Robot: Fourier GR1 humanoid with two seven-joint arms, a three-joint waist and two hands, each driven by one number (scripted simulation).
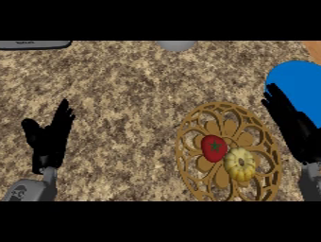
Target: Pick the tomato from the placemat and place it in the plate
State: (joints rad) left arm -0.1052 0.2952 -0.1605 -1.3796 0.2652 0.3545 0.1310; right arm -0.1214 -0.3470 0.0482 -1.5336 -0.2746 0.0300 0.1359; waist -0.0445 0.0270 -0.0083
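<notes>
With both the left robot hand point(49, 134) and right robot hand point(297, 126) resting released, reaching for the tomato point(213, 146) is risking nudging the touching yellow squash point(240, 164) off the placemat point(191, 137).

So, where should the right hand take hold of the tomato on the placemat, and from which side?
Probably round its body, from above and the right. The tomato lies stem-side up on the placemat, and the yellow squash-like item touches its lower right, so fingers fit best on its upper and left flanks. The right hand is open nearby.
</notes>
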